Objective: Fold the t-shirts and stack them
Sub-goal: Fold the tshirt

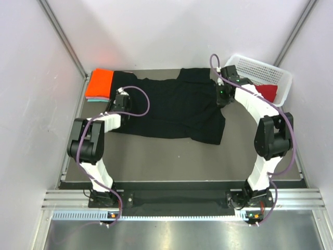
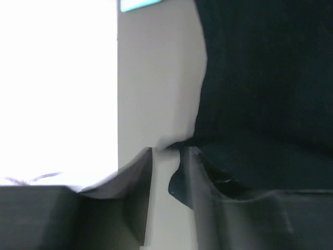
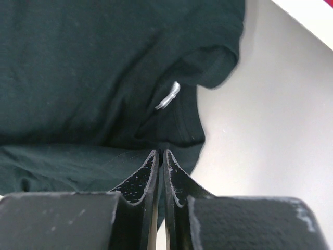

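Left arm (image 1: 89,148), right arm (image 1: 270,136): white links, black joints, purple cables (image 1: 141,98); black fingers (image 3: 136,183), scuffed.

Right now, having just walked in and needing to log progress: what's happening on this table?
Two robot arms are working on a black t-shirt spread on the table. The left tool sits at the shirt's left edge with its jaws apart. The right tool is at the shirt's far right edge, jaws nearly together; whether cloth is pinched is unclear. An orange t-shirt lies folded on a teal t-shirt at the far left, and a dark red t-shirt lies in the white mesh basket.
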